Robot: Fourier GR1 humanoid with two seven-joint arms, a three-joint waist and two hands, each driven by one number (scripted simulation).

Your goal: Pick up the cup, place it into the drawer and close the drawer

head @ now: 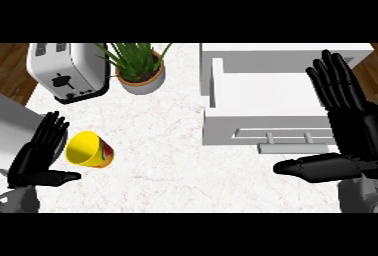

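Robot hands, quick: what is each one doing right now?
Left robot hand: open, fingers straight, beside the yellow cup, holding nothing.
Right robot hand: open, fingers straight, next to the open drawer, holding nothing.

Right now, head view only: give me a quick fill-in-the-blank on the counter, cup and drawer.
1. The yellow cup lies beside the ____ robot hand.
2. The white drawer is ____, its inside showing.
3. The potted plant stands next to the ____.
4. The right robot hand has its fingers ____.

Missing words: left; open; toaster; straight
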